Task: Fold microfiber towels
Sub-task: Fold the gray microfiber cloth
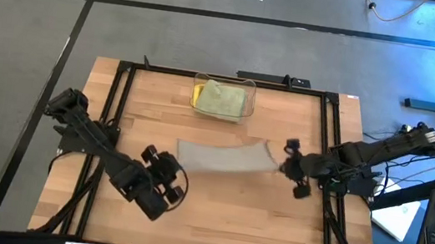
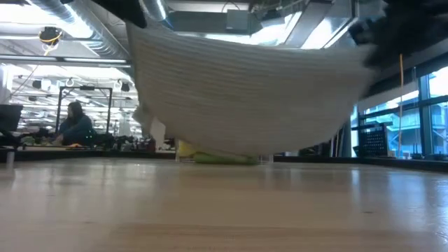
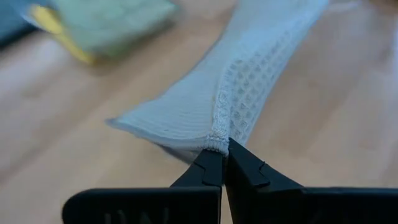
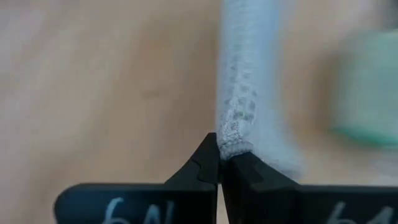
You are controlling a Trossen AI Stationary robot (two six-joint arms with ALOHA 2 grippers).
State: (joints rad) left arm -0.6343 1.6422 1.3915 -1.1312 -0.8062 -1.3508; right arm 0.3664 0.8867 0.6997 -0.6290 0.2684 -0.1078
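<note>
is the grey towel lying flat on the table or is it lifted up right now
Lifted. The grey towel hangs sagging between the left gripper and right gripper, each shut on an end; the low view shows it above the table.

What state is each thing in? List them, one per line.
Grey towel: lifted off the table, stretched between both claws, sagging in the middle.
Left claw: shut on one end of the grey towel.
Right claw: shut on the other end.
Bin: upright at the table's far edge, holding folded towels.
Sage towel: folded, on top in the bin.
Yellow towel: under the sage one, edge showing.
</note>
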